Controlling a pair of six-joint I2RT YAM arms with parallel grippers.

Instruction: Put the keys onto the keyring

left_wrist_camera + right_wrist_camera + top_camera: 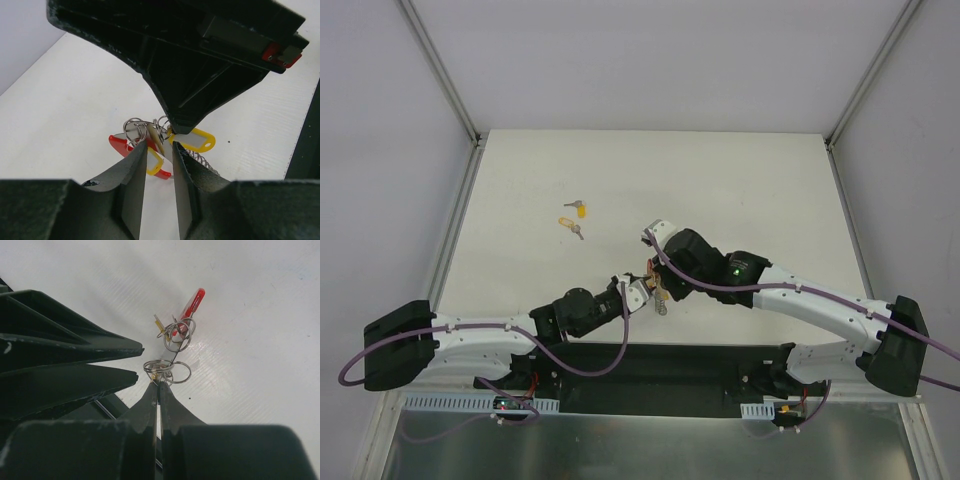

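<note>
While my right pincer [159, 384] pinches the keyring [194, 304], the left pincer [159, 147] straddles its yellow tag [153, 161] (grip unclear); keys [582, 210] lie beyond, nearer the left arm.

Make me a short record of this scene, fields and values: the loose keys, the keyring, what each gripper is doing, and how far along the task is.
keys: two, yellow heads, lying on the table, beyond and left of the grippers, untouched
keyring: bunch of metal rings with red and yellow tags, between both grippers
left gripper: closing on the yellow tag
right gripper: pinched shut on a ring
task status: keys not yet on the keyring
</note>
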